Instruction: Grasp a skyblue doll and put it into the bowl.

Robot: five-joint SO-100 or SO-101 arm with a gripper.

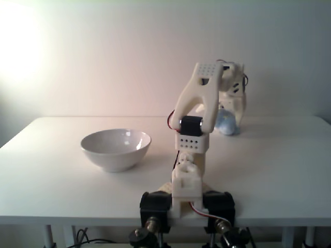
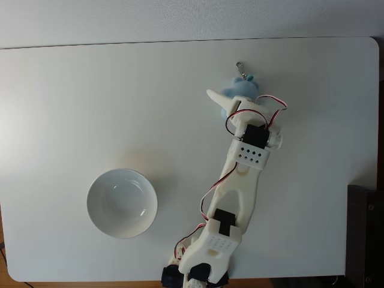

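Gripper [image 2: 231, 103] over doll [image 2: 242, 87], jaws spread either side, not squeezing yet. Bowl [image 2: 122, 203] sits around 7 o'clock across bench [image 2: 72, 108].

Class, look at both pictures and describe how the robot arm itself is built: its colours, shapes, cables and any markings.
The arm is made of white, blocky plastic links with rounded edges. Black servo motors sit at the joints, and some white panels carry grids of small dark holes. Thin red and white cables loop along it. The gripper has a white pointed finger. Black clamps hold the base at the table edge.
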